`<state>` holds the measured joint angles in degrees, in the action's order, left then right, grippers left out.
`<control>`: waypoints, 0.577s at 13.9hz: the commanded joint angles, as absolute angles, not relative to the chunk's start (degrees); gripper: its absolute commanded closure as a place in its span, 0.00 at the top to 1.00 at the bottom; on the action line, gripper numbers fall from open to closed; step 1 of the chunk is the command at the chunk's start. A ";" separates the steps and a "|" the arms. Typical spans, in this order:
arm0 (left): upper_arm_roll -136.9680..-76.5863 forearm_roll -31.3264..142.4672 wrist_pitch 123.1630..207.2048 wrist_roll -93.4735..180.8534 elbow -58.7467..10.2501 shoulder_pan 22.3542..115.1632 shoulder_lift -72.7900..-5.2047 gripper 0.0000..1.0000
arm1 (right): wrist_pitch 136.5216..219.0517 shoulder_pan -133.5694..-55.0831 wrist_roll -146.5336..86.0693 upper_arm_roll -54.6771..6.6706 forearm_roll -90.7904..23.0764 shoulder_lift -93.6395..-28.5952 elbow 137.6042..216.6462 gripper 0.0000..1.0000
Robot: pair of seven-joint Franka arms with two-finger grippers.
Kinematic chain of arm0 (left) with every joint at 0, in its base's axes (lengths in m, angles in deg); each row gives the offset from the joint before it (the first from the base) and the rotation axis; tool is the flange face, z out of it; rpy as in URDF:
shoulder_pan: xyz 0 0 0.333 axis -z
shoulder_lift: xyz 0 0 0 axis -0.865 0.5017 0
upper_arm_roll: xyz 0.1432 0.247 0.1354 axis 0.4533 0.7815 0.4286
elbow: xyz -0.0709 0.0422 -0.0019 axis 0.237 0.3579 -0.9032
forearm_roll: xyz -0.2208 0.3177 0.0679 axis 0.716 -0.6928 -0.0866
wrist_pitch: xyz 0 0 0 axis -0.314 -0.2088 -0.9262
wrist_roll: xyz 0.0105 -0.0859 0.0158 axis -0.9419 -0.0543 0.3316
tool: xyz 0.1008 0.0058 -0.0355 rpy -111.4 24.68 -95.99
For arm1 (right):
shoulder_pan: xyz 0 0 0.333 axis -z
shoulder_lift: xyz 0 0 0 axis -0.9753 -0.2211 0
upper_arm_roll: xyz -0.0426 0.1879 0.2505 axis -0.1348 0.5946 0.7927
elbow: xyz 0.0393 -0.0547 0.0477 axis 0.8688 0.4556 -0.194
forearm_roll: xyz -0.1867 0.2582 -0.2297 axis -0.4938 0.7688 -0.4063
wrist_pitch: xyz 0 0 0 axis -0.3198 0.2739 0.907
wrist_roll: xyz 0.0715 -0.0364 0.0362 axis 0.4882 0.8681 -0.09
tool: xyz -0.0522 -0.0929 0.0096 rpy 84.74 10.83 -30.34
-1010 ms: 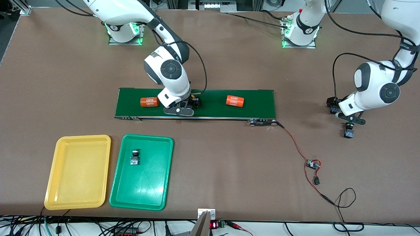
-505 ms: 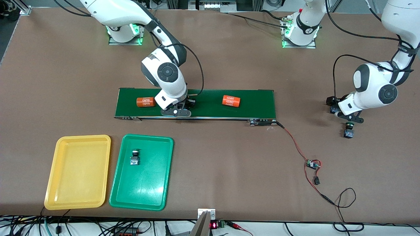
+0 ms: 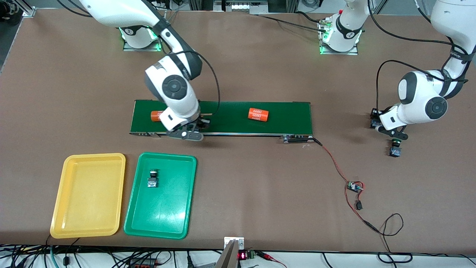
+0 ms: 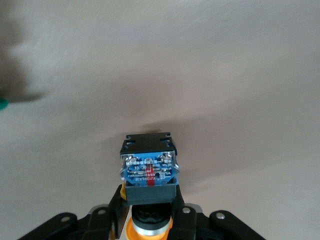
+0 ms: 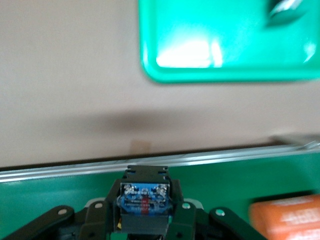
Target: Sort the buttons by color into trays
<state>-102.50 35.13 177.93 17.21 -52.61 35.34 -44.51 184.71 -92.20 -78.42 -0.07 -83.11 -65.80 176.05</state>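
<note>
Since a second ago your right gripper (image 3: 197,128) has carried its button (image 5: 143,199) toward the right arm's end of the conveyor belt (image 3: 290,117), clamped shut on it over the belt's near edge. Your left gripper (image 3: 379,124), low over the bare table (image 3: 260,186), has closed on a yellow-capped button (image 4: 148,172). You also have a green-capped button (image 3: 395,149) lying just nearer the camera, another button (image 3: 152,179) in the green tray (image 3: 167,219), and the yellow tray (image 3: 89,216) beside it.

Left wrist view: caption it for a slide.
Left gripper shut on a yellow-capped button, its blue-and-black body facing the camera above the bare brown table.
</note>
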 commanded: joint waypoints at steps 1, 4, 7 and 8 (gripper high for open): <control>-104.44 39.00 171.78 18.25 -49.97 38.86 -48.44 0.00 | 179.69 -88.84 -71.67 -1.49 -83.10 -65.60 171.19 0.21; -109.88 40.07 171.59 21.49 -49.87 41.51 -51.52 0.00 | 177.40 -86.72 -65.51 -5.44 -83.09 -65.16 168.55 0.22; -116.30 45.77 171.59 31.66 -49.69 44.04 -52.40 0.00 | 176.42 -86.20 -58.40 -11.33 -83.01 -65.16 167.75 0.23; -117.01 46.14 171.59 36.84 -49.61 46.67 -52.66 0.00 | 176.42 -85.24 -55.77 -12.91 -82.92 -65.16 167.40 0.25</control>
